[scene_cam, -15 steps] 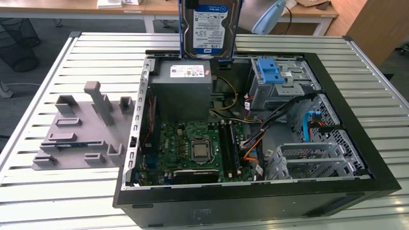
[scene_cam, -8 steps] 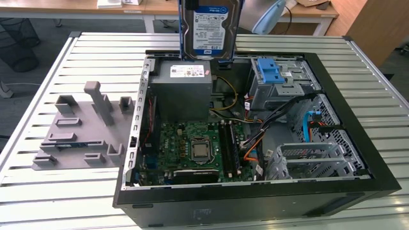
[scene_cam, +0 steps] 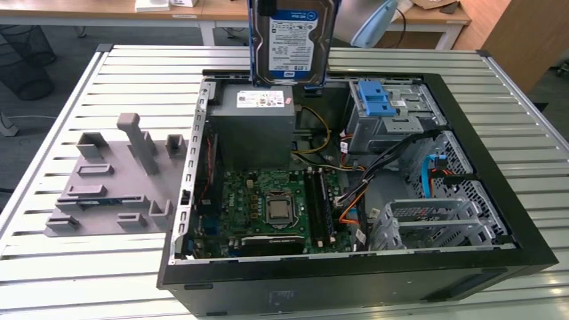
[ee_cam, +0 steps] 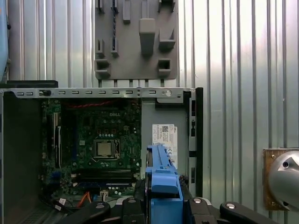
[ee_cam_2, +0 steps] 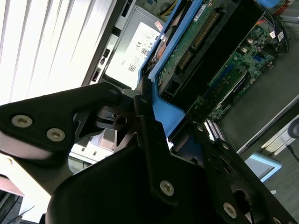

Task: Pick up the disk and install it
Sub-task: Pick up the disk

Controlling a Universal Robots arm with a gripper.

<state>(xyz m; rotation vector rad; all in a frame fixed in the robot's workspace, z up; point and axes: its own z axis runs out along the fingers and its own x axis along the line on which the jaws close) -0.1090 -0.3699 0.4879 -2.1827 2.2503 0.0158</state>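
Exterior view: the disk [scene_cam: 294, 39] hangs upright above the open computer case [scene_cam: 356, 280], just over the grey power supply [scene_cam: 253, 123]. Its label faces the camera, and its top edge is cut off. In the first wrist view the gripper [ee_cam: 163, 205] points straight down, clamped tight on the disk's blue frame. The motherboard [scene_cam: 276, 200] lies below. A grey fixture plate [scene_cam: 98, 200] sits on the slatted table [scene_cam: 71, 280], at the exterior view's left of the case.

Print on the disk [scene_cam: 294, 37] label and grey box [scene_cam: 253, 137] sticker is illegible
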